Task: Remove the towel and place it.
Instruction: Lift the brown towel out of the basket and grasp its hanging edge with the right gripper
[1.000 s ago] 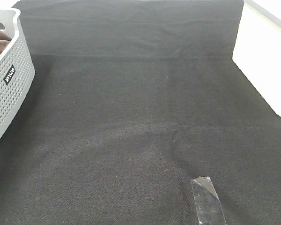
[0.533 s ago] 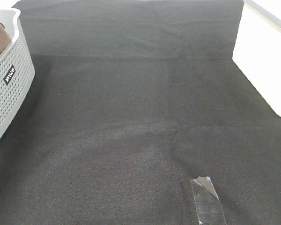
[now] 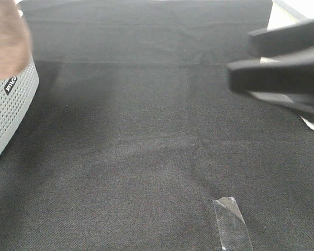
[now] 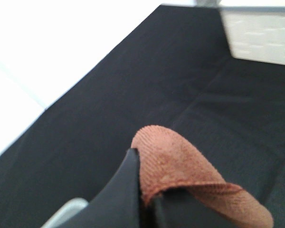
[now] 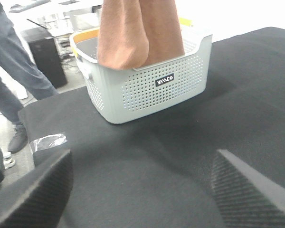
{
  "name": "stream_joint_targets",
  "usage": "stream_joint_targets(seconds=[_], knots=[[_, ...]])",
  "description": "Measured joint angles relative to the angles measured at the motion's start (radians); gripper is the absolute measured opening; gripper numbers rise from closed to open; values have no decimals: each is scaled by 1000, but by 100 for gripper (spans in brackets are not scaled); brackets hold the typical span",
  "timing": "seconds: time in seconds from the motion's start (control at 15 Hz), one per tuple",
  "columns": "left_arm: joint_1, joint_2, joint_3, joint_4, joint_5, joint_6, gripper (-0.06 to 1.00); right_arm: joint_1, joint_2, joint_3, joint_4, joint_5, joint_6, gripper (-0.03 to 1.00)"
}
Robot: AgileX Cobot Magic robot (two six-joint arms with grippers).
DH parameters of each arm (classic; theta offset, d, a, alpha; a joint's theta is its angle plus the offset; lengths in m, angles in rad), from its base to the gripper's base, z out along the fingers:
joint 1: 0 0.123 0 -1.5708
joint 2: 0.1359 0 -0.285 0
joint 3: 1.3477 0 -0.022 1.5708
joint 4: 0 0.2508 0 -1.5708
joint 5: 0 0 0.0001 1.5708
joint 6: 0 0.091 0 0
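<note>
Two thick brown terry folds of towel (image 5: 140, 31) hang straight down in front of the basket (image 5: 147, 90), long axis vertical. Left claw (image 4: 145, 197) pinches its hemmed edge; right claw (image 5: 142, 156) gapes wide, empty.

Left hand (image 4: 145, 192) pinches the towel (image 4: 180, 161); right hand (image 5: 142, 187) gapes wide.

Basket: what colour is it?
The basket is light grey, perforated; best seen in the right wrist view.

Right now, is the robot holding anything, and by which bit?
Yes. The left gripper, jaws shut, pinches the brown towel at a folded, hemmed edge. The right gripper is open and empty.
</note>
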Motion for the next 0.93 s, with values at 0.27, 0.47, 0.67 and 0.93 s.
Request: stream_joint_targets(seconds=[0.27, 0.47, 0.67, 0.93], knots=[[-181, 40, 0, 44, -89, 25, 0, 0, 228, -132, 57, 10, -117, 78], [-270, 76, 0, 64, -144, 25, 0, 0, 374, -233, 143, 73, -199, 78], [-326, 106, 0, 73, -161, 45, 0, 106, 511, -335, 168, 44, -240, 78], [-382, 113, 0, 74, -177, 53, 0, 255, 674, -508, 171, -44, -214, 78]])
